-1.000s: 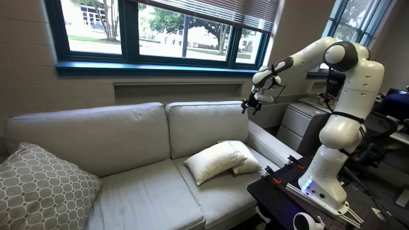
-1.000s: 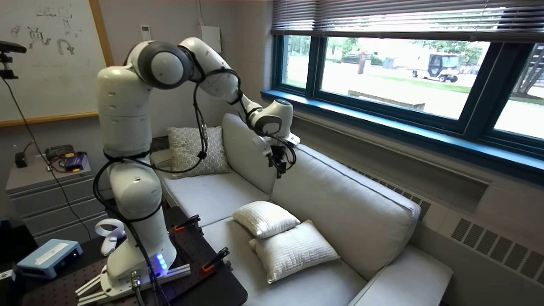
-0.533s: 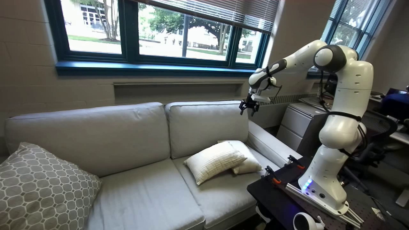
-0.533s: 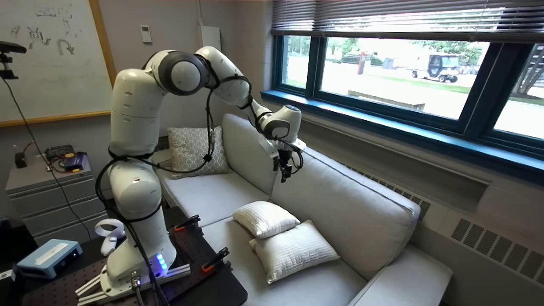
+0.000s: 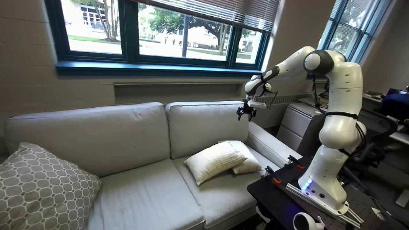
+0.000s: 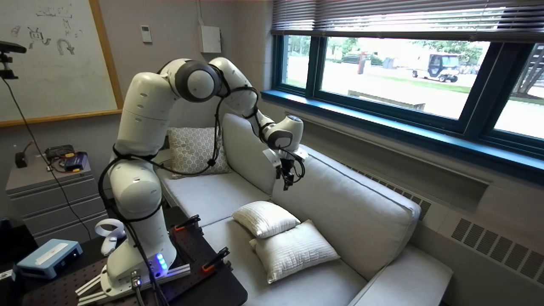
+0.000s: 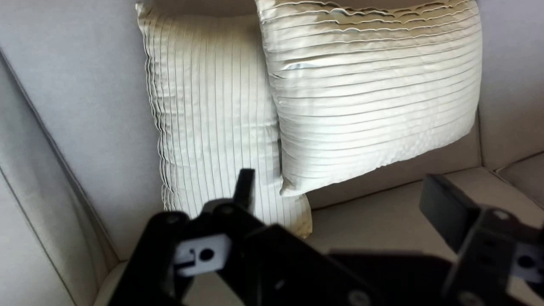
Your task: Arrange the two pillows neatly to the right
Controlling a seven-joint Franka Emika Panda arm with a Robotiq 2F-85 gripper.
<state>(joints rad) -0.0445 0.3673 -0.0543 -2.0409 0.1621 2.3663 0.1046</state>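
A pale sofa (image 5: 140, 140) is set below a wide, blue-framed window (image 5: 130, 41), with a patterned cushion (image 5: 48, 188) propped at the lower left of the frame in an exterior view. Right of center on the seat (image 5: 220, 199), an upper pillow (image 5: 213, 162), cream and tilted, is laid partly across a lower pillow (image 5: 249, 159) of the same color, by which the spot nearer the armrest (image 5: 271, 144) is taken. Well above both, toward the right of that frame, the gripper (image 5: 244, 117) is held at the end of the robot arm (image 5: 343, 92); its fingers (image 7: 448, 210) are spread well apart along the bottom of the wrist view, and nothing is clasped between them. The approach appears to be in hand, with neither pillow yet taken up and the neat arrangement still to be made. For the next move, a further descent is likely called for, with the fingers to be brought down around an edge or corner of one pillow, most plausibly the upper pillow, so that the overlap can be undone and the pair squared up toward the armrest at right; a shallow pinch could be lost on such soft fabric. Compared with the frame of one second earlier, the robot arm has been lowered in both exterior views and the gripper brought closer to the seat, while no shift is seen in either pillow.
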